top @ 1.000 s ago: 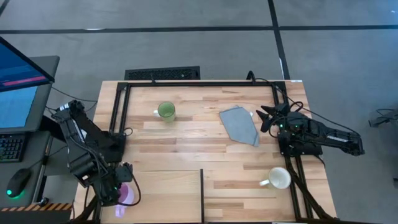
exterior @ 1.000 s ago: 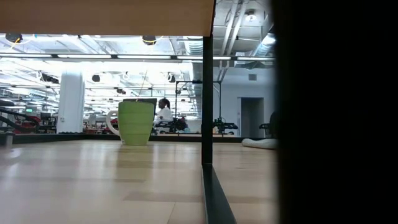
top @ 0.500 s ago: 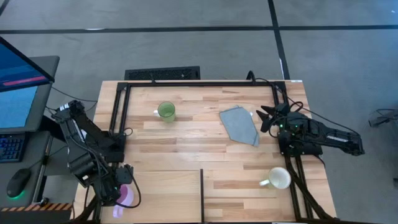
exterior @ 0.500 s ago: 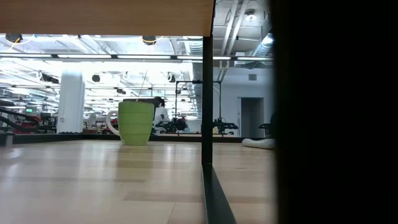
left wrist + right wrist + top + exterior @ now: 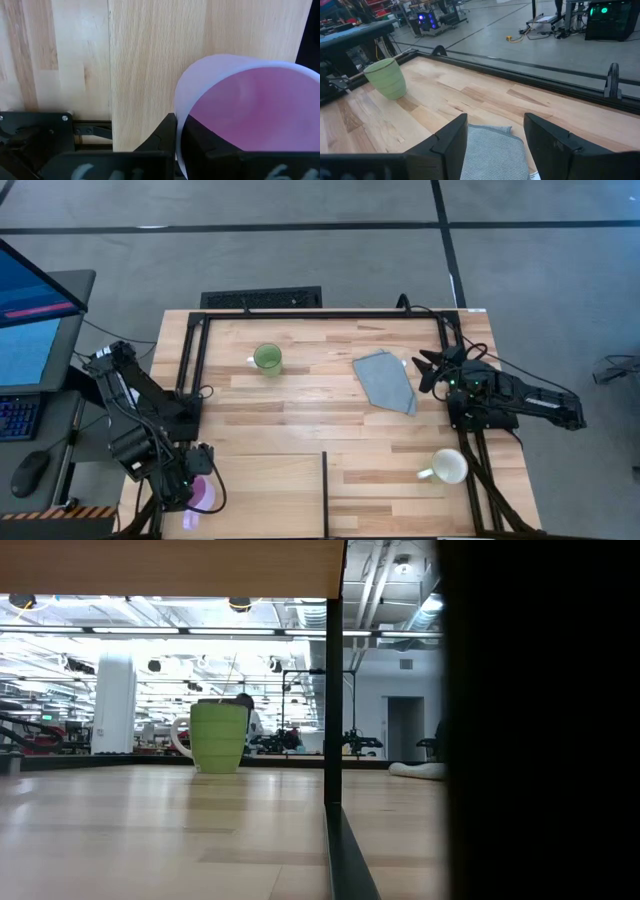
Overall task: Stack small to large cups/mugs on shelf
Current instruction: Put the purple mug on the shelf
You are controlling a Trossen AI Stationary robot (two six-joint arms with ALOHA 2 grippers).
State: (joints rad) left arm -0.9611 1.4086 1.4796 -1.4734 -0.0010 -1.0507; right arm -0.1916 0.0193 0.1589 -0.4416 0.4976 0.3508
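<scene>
Here, left gripper at table's seven o'clock corner, fingers closed on rim of purple mug. Right gripper at three o'clock, fingers apart and empty, beside grey cloth. Green mug near eleven o'clock, white mug near four o'clock.

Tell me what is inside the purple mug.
The left wrist view shows one finger of the shut left pincer inside the purple mug, clamping its rim. No contents are visible, but its bottom is hidden by the pincer.
</scene>
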